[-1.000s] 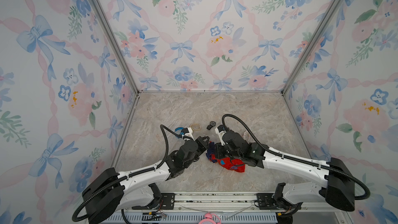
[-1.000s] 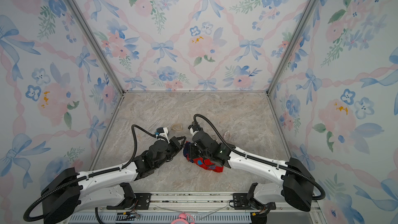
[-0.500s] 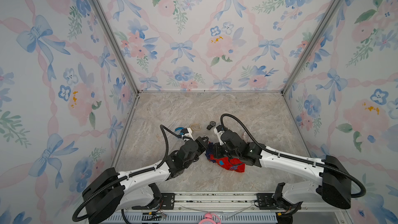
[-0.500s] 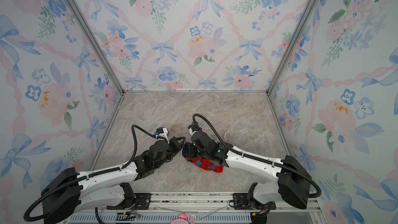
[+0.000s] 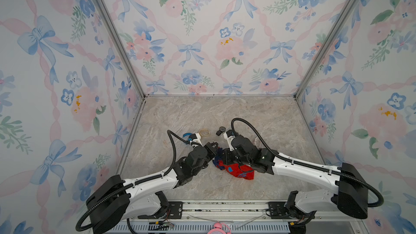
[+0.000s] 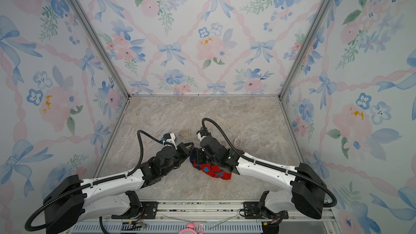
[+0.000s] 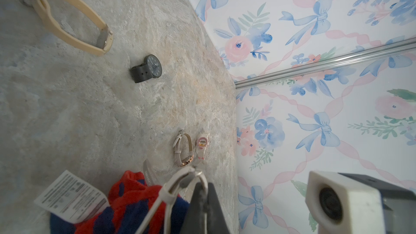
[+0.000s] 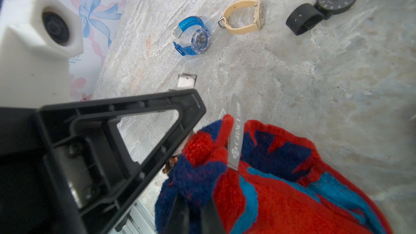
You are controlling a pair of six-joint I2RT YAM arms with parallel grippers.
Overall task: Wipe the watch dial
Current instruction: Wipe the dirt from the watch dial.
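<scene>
**A:** So how should this wipe go?

**B:** Left end effector [image 7: 203, 190], pressed together on the white-strapped watch [image 7: 167, 191] over the front-centre worktop [image 5: 247, 113], should hold rigid. The fleece cloth [image 8: 281, 187], pinched in the right end effector [image 8: 194, 212], should rub short, light strokes over the dial.

**A:** Which way does the watch lie?

**B:** Its length seems to run across the left fingertips [image 7: 212, 201]. The dial is hidden, probably facing the cloth.

Both arms reach inward over the marble-pattern worktop [image 5: 258, 113] and meet near its front centre. The left hand [image 5: 213, 146] points toward the right hand [image 5: 221, 157], which sits at the dark-blue end of a red-and-blue cloth [image 5: 238, 172]. Behind them lie a black watch [image 5: 221, 129], a beige watch [image 5: 204, 132] and a partly hidden blue watch [image 5: 186, 135].
</scene>
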